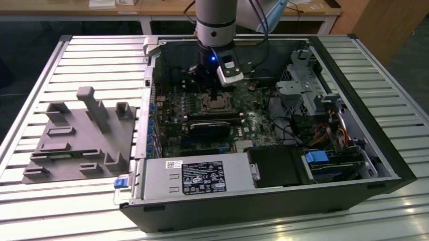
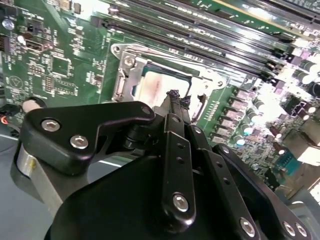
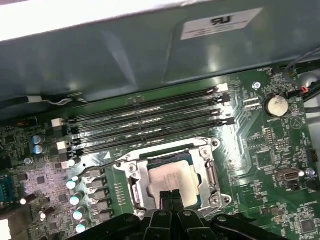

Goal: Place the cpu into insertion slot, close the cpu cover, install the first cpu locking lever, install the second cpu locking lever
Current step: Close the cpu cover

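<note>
Gripper [image 3: 170, 194] over the motherboard [image 3: 260, 145], its 2 fingers [image 2: 173, 96] pinched narrow with nothing between them, tips at the cpu [image 3: 172, 176]. Cpu sits in the insertion slot [image 1: 204, 104]; cpu cover [image 3: 205, 172] lies flat around it.

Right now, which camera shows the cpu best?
The first wrist view: the cpu lies nearly face-on and large. The second wrist view shows it slanted, partly behind the hand; in the exterior view it is a small pale square.
</note>
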Tool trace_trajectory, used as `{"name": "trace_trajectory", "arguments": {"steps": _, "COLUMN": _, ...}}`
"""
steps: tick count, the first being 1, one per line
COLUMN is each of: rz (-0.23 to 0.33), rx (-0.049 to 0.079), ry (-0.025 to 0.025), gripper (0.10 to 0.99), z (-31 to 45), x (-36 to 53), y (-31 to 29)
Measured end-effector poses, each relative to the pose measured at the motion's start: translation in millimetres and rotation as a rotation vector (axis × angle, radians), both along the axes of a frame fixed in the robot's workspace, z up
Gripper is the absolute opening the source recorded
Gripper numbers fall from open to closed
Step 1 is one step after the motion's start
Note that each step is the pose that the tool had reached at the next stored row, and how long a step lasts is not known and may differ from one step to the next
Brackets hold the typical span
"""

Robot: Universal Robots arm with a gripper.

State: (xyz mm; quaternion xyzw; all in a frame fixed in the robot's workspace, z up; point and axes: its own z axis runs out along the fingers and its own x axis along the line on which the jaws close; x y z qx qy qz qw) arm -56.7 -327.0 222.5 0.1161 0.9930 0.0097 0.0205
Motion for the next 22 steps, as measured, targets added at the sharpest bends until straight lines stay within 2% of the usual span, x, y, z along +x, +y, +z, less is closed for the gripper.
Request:
{"name": "trace_trajectory", "arguments": {"steps": 5, "rz": 0.003, "rx": 0.001, "ry": -0.015, "gripper": 0.106, "z": -3.1, "x": -8.1, "y": -0.9}}
{"name": "trace_trajectory", "arguments": {"steps": 8, "rz": 0.007, "rx": 0.004, "ry": -0.0199, "gripper": 0.106, "z": -5.6, "x": -12.2, "y": -1.7}}
{"name": "trace_trajectory", "arguments": {"steps": 10, "rz": 0.011, "rx": 0.01, "ry": -0.0212, "gripper": 0.106, "z": -7.4, "x": -14.3, "y": -2.1}}
{"name": "trace_trajectory", "arguments": {"steps": 14, "rz": 0.022, "rx": 0.03, "ry": -0.0217, "gripper": 0.106, "z": -10.7, "x": -17.2, "y": -2.5}}
{"name": "trace_trajectory", "arguments": {"steps": 18, "rz": 0.033, "rx": 0.038, "ry": -0.0224, "gripper": 0.106, "z": -14.8, "x": -19.2, "y": -2.9}}
{"name": "trace_trajectory", "arguments": {"steps": 22, "rz": 0.046, "rx": 0.051, "ry": -0.0226, "gripper": 0.106, "z": -17.8, "x": -21.6, "y": -3.0}}
